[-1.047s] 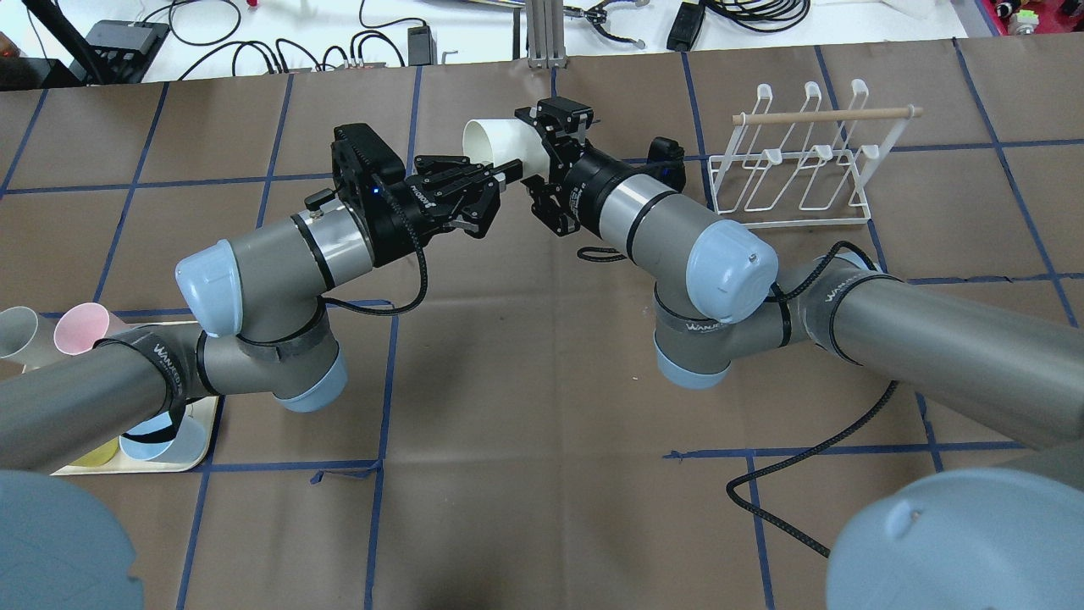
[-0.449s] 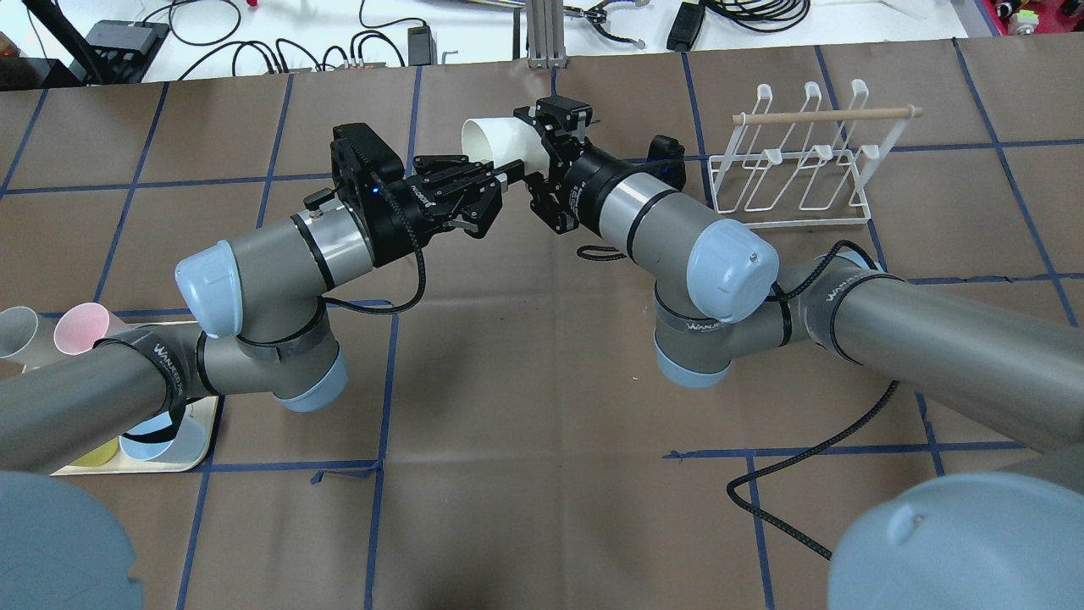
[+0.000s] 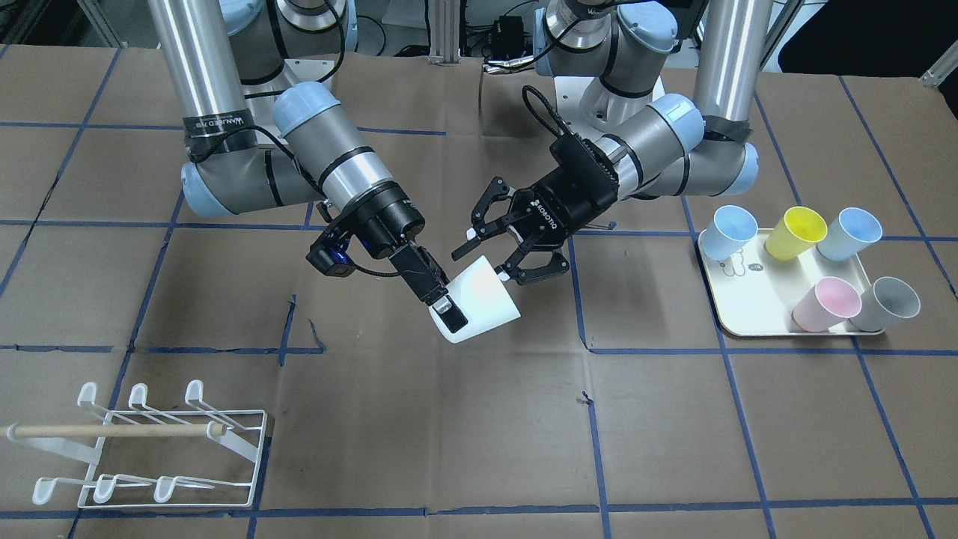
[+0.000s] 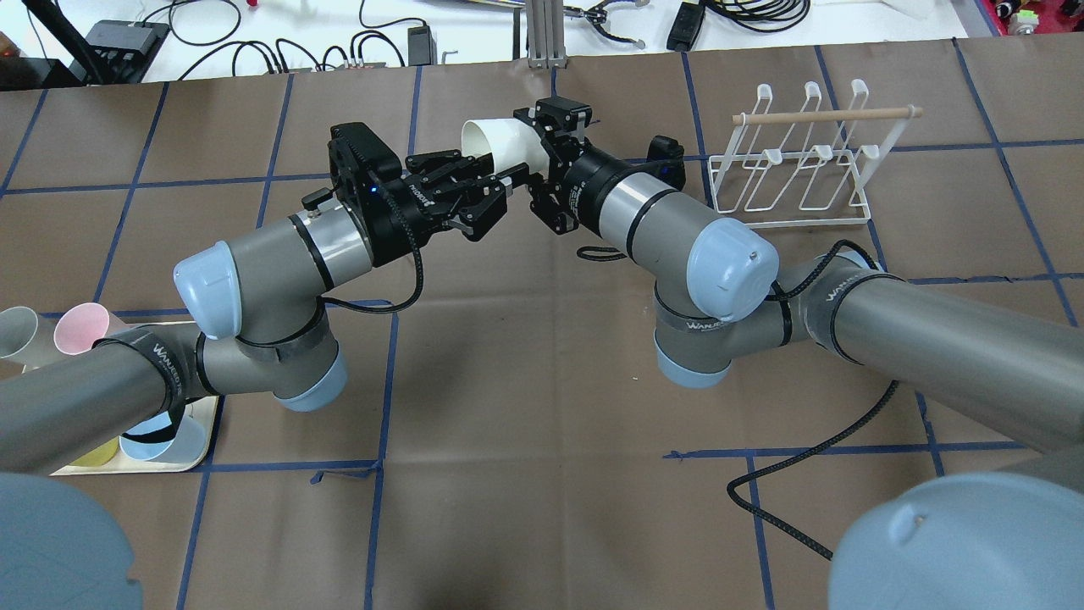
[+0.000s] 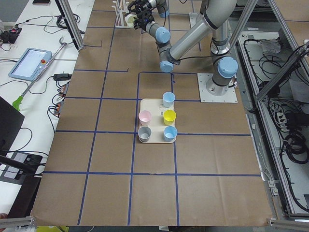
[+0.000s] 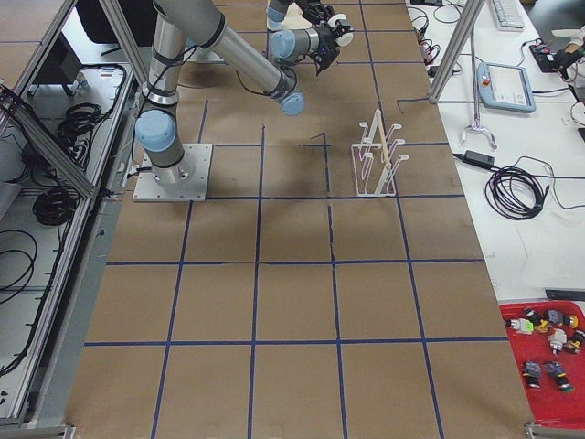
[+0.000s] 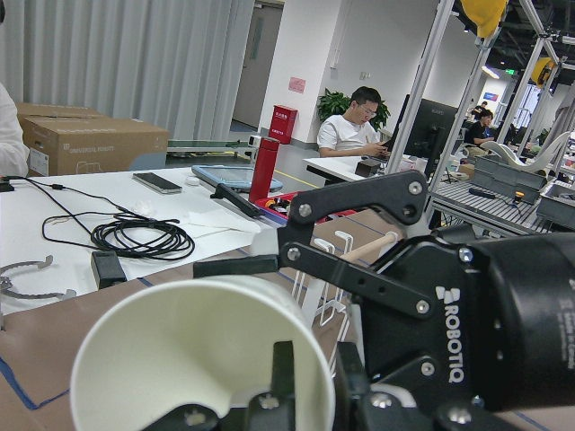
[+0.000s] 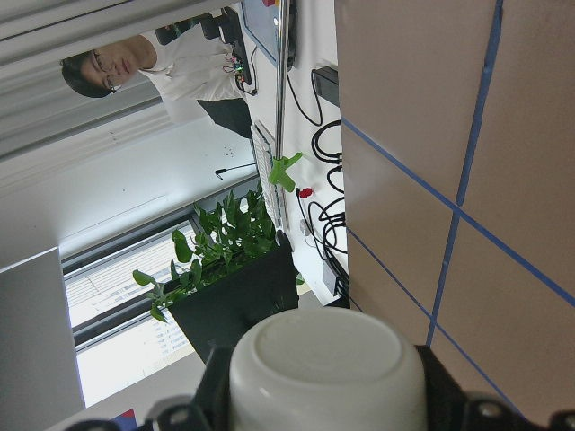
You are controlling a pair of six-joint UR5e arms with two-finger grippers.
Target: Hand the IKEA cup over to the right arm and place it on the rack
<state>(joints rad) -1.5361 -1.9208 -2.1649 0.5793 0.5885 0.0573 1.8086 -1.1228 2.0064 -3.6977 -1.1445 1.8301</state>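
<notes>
- Off on the robot's left side, the cream tray [image 3: 756,303] carries five coloured cups [image 3: 827,303]. None of that matters for this step.
- The hand-over looks all but finished to me. The white IKEA cup [image 3: 483,303] hangs in the air between the two grippers, above the table [image 4: 542,508], and only one of them is gripping it.
- The left gripper [image 4: 498,185] has its jaws just opening, the gap far narrower than the cup's rim. The cup's open mouth faces it, and the rim sits right at the gap between its fingertips. In the left wrist view one finger shows across the mouth, but I cannot tell whether it touches the wall.
- The right gripper [image 4: 542,154] has its jaws clamped on the cup's narrow end, one finger on each side of the cup. The right wrist view shows the flat base turned toward its palm.
- What is left, as I judge it: the left gripper must draw clear of the mouth. Then the right arm [image 4: 931,339] must carry the cup across and set it on a prong.
- The white wire rack [image 4: 826,115] stands on the table well apart from both sets of jaws, on the right arm's side, with no cup on it.
</notes>
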